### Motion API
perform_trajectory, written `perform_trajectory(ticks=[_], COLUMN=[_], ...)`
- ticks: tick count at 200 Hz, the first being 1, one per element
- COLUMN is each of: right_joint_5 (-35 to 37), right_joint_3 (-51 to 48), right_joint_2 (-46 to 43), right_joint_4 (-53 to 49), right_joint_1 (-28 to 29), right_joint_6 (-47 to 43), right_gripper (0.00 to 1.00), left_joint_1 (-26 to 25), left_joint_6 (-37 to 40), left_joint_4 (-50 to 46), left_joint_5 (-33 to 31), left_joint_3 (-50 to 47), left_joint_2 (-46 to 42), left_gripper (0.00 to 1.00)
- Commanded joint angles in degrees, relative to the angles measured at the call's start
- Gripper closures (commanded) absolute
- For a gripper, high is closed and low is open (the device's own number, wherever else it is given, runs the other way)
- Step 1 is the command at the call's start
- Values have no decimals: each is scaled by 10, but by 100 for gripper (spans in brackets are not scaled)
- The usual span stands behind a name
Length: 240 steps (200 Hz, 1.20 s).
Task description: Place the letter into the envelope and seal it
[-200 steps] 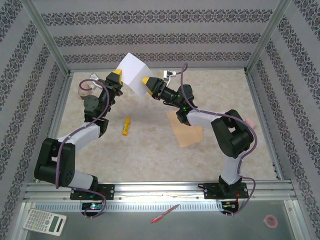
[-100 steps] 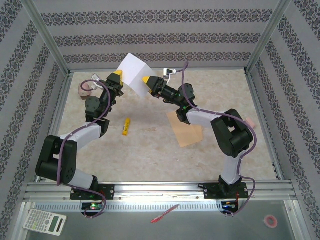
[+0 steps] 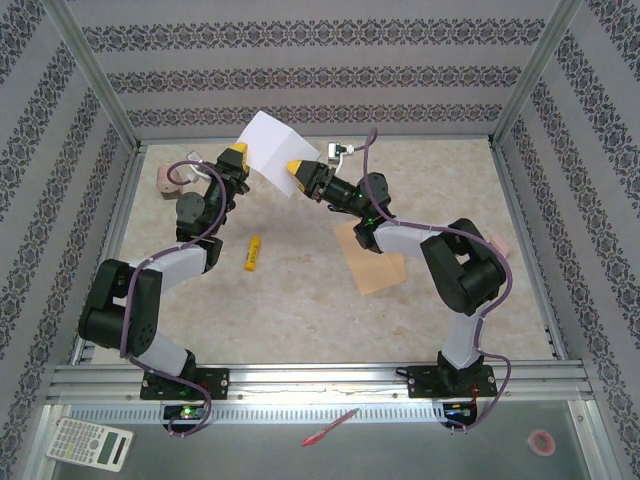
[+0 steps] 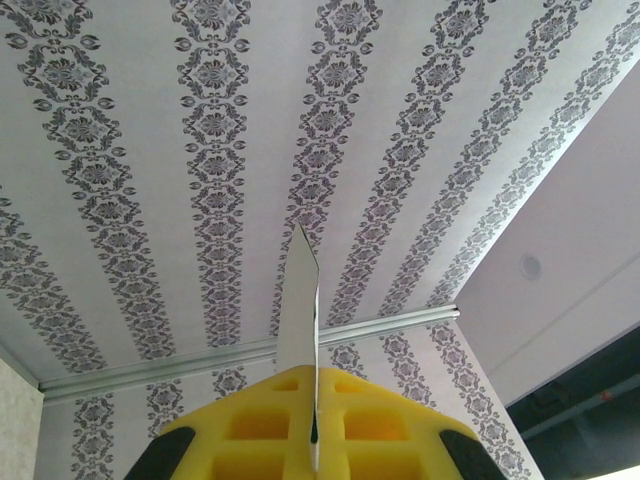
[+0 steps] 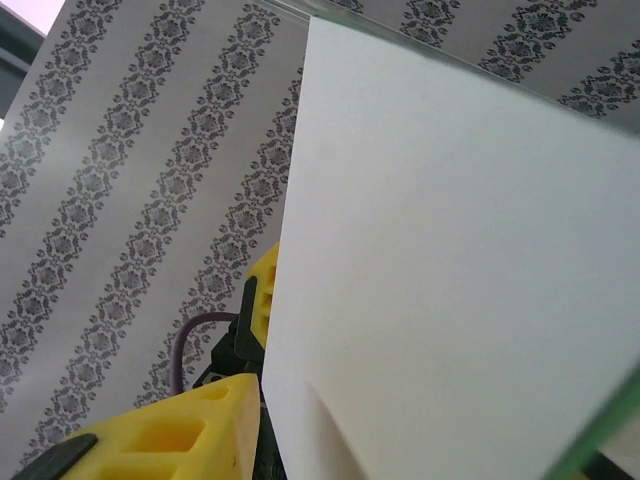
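Top view, upper center: L gripper [image 3: 236,153] clamps letter [image 3: 268,140] at its lower-left edge, sheet raised. R gripper [image 3: 297,168] at lower-right edge, open or closed unclear. Envelope [image 3: 378,265] flat, center-right.

Plain white letter [image 5: 450,250] tilted across frame, yellow finger [image 5: 180,425] beside its lower-left edge, patterned wall [image 5: 120,180] behind.

One letter [image 3: 268,140], one envelope [image 3: 380,268], one yellow glue stick [image 3: 253,253], one pen [image 3: 330,427], one calculator [image 3: 90,444], perhaps one tape roll [image 3: 168,180].

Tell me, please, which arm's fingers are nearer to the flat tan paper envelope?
Right. The right fingers are raised beyond the envelope's far-left corner; the left fingers, pinching the white paper sheet, are farther left.
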Motion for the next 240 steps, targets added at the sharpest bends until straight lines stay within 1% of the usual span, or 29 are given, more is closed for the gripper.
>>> perform_trajectory(ticks=[1, 40, 87, 94, 123, 138, 139, 143, 144, 146, 147, 154, 170, 198, 204, 224, 240], right_joint_5=[8, 10, 2, 1, -6, -11, -12, -13, -13, -15, -15, -18, -24, -44, -50, -71, -90], right_joint_3=[-4, -8, -11, -11, -8, -7, -7, -7, -7, -7, -8, -10, -15, -15, -16, -14, -8], right_joint_2=[-22, -22, -32, -35, -49, -53, -54, -56, -56, -57, -58, -63, -80, -111, -118, -145, -169], right_joint_4=[42, 51, 55, 54, 34, 31, 31, 29, 29, 28, 28, 24, 3, -55, -68, -118, -187], right_joint_1=[-3, -6, -9, -9, -11, -15, -15, -17, -17, -18, -19, -21, -27, -42, -47, -62, -75], right_joint_6=[-6, -2, 1, 0, -11, -8, -7, -6, -6, -6, -6, -7, -18, -41, -48, -70, -104], right_gripper=[67, 78, 100, 100, 100, 100, 100, 100, 100, 100, 100, 100, 100, 100, 100, 100, 100], left_joint_1=[-4, -4, -5, -4, -4, -3, -4, -3, -2, -3, -2, -1, 5, 23, 27, 41, 50], left_joint_6=[-12, -10, -14, -11, 8, 23, 24, 29, 29, 32, 33, 37, 45, 47, 49, 69, 103], left_joint_4=[67, 67, 79, 76, 60, 41, 39, 35, 35, 33, 32, 24, 22, 17, 13, -17, -77], left_joint_5=[-12, -13, -15, -15, -6, 1, 2, 4, 5, 6, 7, 12, 26, 47, 50, 67, 92], left_joint_3=[0, -2, -13, -14, -15, -17, -18, -17, -17, -17, -17, -17, -20, -33, -38, -45, -39], left_joint_2=[7, 5, 15, 14, 6, -2, -2, -4, -4, -5, -5, -7, -7, -11, -15, -38, -69], left_gripper=[100, 100, 100, 100, 86, 76, 74, 69, 69, 64, 64, 54, 43, 20, 16, 10, 6])
